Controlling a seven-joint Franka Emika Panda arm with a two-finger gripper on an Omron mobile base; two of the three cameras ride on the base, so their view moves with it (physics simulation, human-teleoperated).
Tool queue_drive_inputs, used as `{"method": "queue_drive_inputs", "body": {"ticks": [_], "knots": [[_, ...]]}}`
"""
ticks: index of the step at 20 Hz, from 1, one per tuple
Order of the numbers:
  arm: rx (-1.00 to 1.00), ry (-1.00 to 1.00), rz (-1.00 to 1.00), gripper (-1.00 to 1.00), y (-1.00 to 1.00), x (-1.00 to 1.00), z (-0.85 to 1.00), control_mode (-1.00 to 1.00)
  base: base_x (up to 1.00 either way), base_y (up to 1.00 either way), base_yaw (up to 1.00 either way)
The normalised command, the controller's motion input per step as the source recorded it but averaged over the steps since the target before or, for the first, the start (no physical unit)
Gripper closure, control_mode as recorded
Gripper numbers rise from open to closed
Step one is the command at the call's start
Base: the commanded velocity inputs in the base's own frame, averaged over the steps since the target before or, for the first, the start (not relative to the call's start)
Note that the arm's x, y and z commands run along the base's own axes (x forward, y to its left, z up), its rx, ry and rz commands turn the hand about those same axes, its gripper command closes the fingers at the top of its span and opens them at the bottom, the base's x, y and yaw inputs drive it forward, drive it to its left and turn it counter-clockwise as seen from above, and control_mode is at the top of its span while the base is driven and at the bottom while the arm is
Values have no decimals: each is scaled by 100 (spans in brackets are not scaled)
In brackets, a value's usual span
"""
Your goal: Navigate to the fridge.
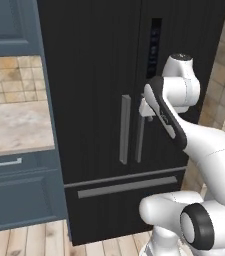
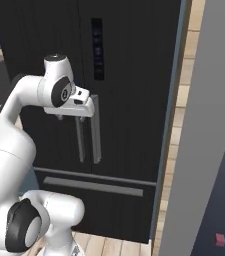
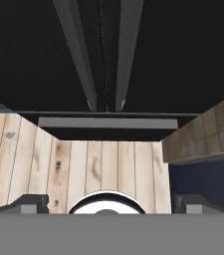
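1. Fridge (image 1: 94, 75): tall, black, French-door, both doors shut, upright, directly ahead.
2. Two vertical grey bar handles (image 1: 125, 129) flank the centre seam.
3. Bottom drawer (image 2: 94, 205) shut, with horizontal grey handle (image 3: 107, 122).

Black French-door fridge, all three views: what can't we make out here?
- Top of the tall black French-door fridge: cut off by the upper edge in both base views.
- Its right grey bar handle: upper part hidden by the white arm, left base view.
- Dark dispenser panel: markings too small to read.
- Gripper: only the finger tips show, spread wide, hand view.
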Motion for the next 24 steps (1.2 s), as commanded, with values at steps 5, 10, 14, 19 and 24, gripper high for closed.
{"method": "queue_drive_inputs", "body": {"ticks": [5, 10, 14, 19, 24], "knots": [[0, 0, 0, -100, 0, 0, 0, 100, 30, 0, 0], [0, 0, 0, -100, 0, 0, 0, 100, 44, 0, 0], [0, 0, 0, -100, 0, 0, 0, 100, 44, 0, 0], [0, 0, 0, -100, 0, 0, 0, 100, 33, 0, 0], [0, 0, 0, -100, 0, 0, 0, 100, 24, 0, 0]]}}
